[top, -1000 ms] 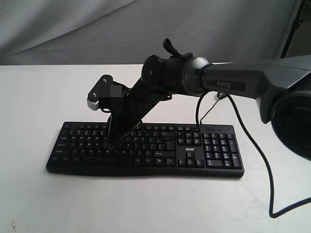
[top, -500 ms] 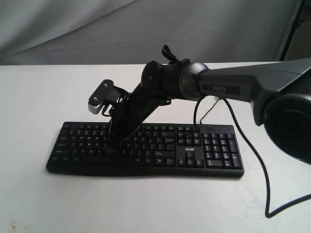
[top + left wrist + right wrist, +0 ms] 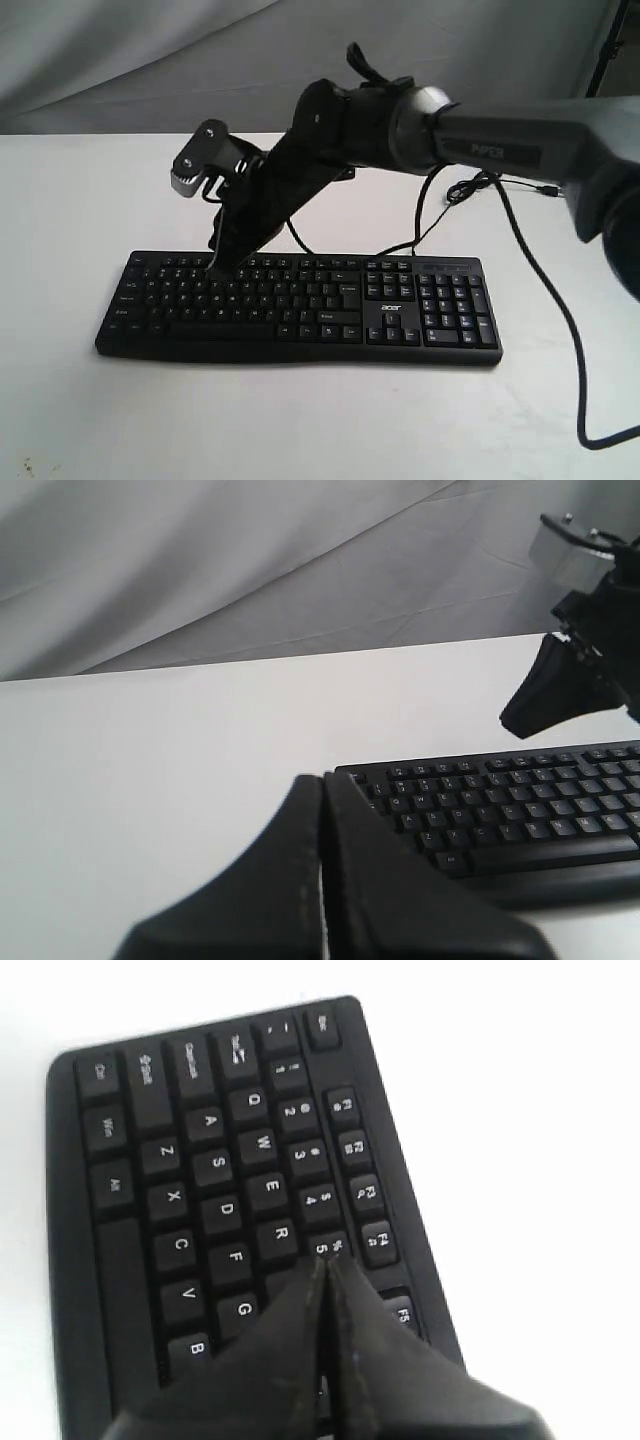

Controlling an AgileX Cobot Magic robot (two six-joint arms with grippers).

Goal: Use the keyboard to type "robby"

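Note:
The long black keyboard (image 3: 300, 308) with white legends and an "acer" logo lies across the white table; it also shows in the left wrist view (image 3: 520, 815) and the right wrist view (image 3: 220, 1200). My right gripper (image 3: 215, 265) is shut and empty, its tip raised just above the upper key rows on the keyboard's left half. In the right wrist view my right gripper (image 3: 325, 1263) points near the 5 key. My left gripper (image 3: 322, 780) is shut with nothing in it, off the keyboard's left end above bare table.
A thin black cable (image 3: 545, 310) loops over the table behind and right of the keyboard. A grey cloth backdrop (image 3: 150, 60) hangs behind the white table (image 3: 300, 420). The right arm (image 3: 480, 140) stretches across from the right.
My right gripper has lifted off the lower key rows and drawn back up towards the top rows. The cable on the right has shifted with the arm. The keyboard has stayed put.

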